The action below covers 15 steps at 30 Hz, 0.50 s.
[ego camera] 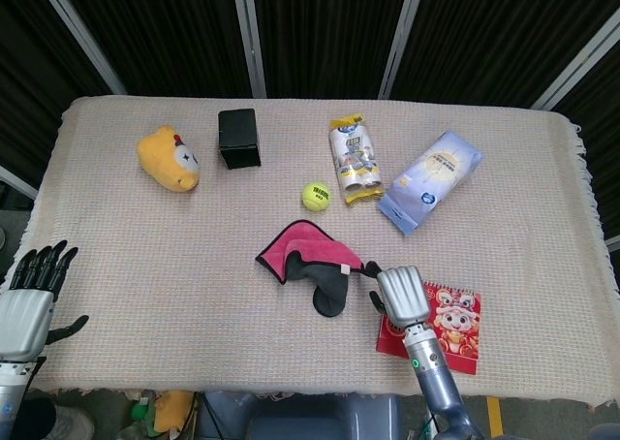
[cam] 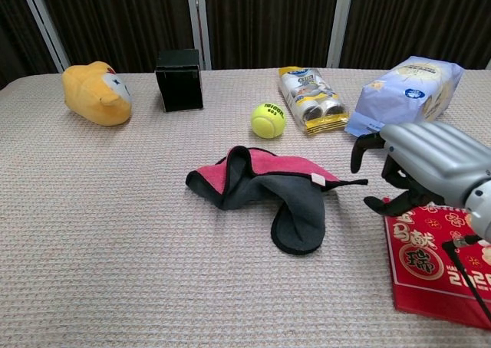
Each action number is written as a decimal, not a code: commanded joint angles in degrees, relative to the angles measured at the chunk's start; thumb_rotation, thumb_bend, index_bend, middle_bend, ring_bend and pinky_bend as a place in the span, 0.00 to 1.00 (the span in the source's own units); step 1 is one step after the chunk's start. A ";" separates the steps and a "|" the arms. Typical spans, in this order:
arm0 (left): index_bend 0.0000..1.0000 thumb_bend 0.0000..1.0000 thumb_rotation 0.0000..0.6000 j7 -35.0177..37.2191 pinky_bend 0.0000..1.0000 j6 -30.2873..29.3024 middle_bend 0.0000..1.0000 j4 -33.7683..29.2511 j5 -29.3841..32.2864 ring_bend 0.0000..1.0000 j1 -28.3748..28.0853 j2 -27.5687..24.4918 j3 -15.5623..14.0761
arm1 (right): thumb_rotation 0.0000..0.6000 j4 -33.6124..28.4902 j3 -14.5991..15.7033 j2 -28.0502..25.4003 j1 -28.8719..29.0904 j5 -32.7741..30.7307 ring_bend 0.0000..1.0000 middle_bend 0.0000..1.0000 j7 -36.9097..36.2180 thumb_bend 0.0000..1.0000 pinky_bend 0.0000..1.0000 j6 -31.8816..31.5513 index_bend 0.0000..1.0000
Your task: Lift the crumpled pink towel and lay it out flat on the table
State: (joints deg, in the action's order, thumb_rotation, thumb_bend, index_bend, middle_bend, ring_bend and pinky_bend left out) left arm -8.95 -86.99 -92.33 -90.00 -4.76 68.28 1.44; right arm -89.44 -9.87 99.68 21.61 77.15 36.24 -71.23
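The right hand [cam: 418, 164], fingers apart and empty, hovers just beside the towel [cam: 265, 183]. This looks like the approach; next it needs to pinch the towel's near corner.

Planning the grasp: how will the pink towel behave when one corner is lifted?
The pink towel is bunched in soft folds, so it will probably droop rather than hold shape. Its grey flap may unfold as it rises. It looks thin, so likely light; the right hand hovers beside it, apart.

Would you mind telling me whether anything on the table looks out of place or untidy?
Only the pink towel at the table's middle: it lies crumpled, folded over itself with its grey side showing. Nothing looks spilled or damaged.
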 commanded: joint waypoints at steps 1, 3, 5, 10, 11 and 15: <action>0.00 0.00 1.00 -0.12 0.00 0.19 0.00 0.08 0.08 0.00 -0.06 0.10 -0.07 | 1.00 2.23 -0.25 1.44 0.74 -0.43 1.00 1.00 -0.09 0.34 1.00 0.26 0.44; 0.00 0.00 1.00 -0.20 0.00 0.36 0.00 0.22 0.13 0.00 -0.13 0.20 -0.12 | 1.00 3.63 -0.45 2.20 1.17 -0.55 1.00 1.00 -0.55 0.34 1.00 0.36 0.45; 0.00 0.00 1.00 -0.24 0.00 0.49 0.00 0.35 0.20 0.00 -0.16 0.29 -0.17 | 1.00 4.33 -0.52 2.65 1.33 -0.54 1.00 1.00 -1.09 0.34 1.00 0.19 0.46; 0.00 0.00 1.00 -0.30 0.00 0.85 0.00 0.61 0.31 0.00 -0.33 0.54 -0.25 | 1.00 6.52 -0.79 3.65 1.87 -0.95 1.00 1.00 -2.23 0.34 1.00 0.28 0.46; 0.00 0.00 1.00 -0.33 0.00 0.94 0.00 0.66 0.32 0.00 -0.37 0.59 -0.28 | 1.00 6.94 -0.87 3.83 2.00 -1.05 1.00 1.00 -2.33 0.34 1.00 0.32 0.46; 0.00 0.00 1.00 -0.35 0.00 0.82 0.00 0.66 0.22 0.00 -0.41 0.67 -0.28 | 1.00 8.35 -1.25 4.49 2.49 -1.63 1.00 1.00 -2.55 0.34 1.00 0.44 0.46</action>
State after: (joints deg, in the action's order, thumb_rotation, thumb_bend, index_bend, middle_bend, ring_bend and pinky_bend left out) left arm -9.30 -86.16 -91.67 -89.77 -5.17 68.95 1.16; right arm -81.36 -10.98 103.97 23.93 75.72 33.79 -70.84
